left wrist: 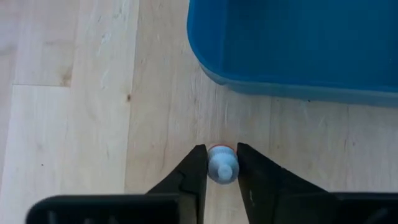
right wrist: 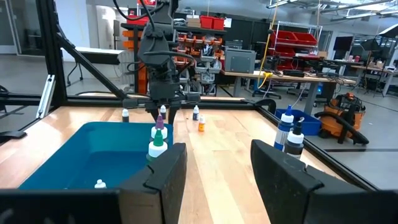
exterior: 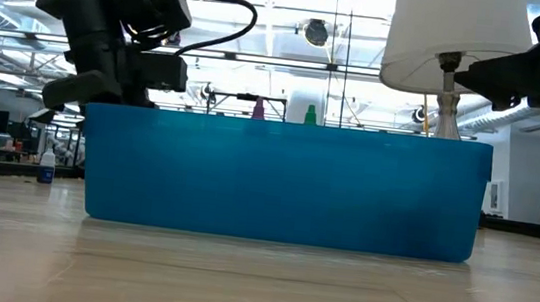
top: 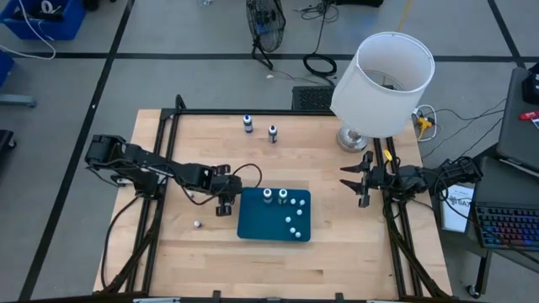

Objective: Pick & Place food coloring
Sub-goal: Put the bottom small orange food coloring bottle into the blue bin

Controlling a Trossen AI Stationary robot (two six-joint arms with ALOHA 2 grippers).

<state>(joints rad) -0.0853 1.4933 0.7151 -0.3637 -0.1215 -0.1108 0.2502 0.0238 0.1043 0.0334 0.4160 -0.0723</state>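
The left claw point(left wrist: 217, 169) is clenched around a tiny food colouring bottle with a whitish cap point(left wrist: 222, 168), its two dark fingers point(left wrist: 189, 180) pressing the cap from either side, on the pale wooden tabletop point(left wrist: 93, 112) just beside the blue plastic tray point(left wrist: 298, 50). More small bottles point(top: 285, 202) stand inside the tray; two point(top: 259, 128) stand near the far edge. The right claw point(top: 355, 180) hangs released beside a white-shaded lamp point(top: 383, 80).

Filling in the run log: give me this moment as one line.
left gripper: closed on small bottle, on table beside blue bin | right gripper: open, idle near lamp
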